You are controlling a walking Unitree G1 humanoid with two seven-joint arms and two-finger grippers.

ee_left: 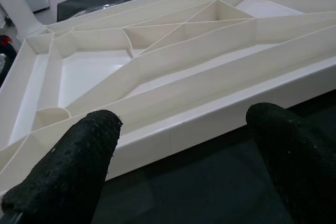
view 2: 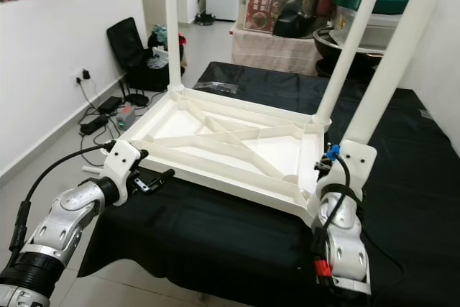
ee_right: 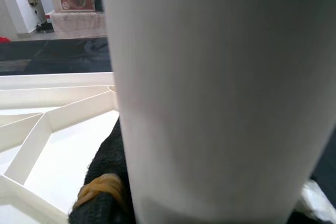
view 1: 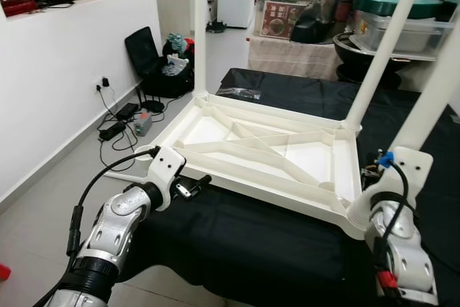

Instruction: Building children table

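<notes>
far table leg (view 1: 200,30) cut off at top edge, right pincer (ee_right: 113,182) mostly hidden behind near leg (ee_right: 220,93)

A lived-in home, likely a spare or storage room. Behind the black-covered table (view 1: 302,249) stand stacked plastic storage boxes (view 1: 402,30), a cardboard box (view 1: 277,16) and a big dark pot (view 1: 359,52). Left of the table, a black bag (view 1: 154,59) lies against the white wall (view 1: 65,84), near cables (view 1: 118,116) at a wall socket (view 1: 100,83).

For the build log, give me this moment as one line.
stage: legs going on | tabletop: upside down on black cloth | right gripper: shut on near-right leg | left gripper: open at near edge
</notes>
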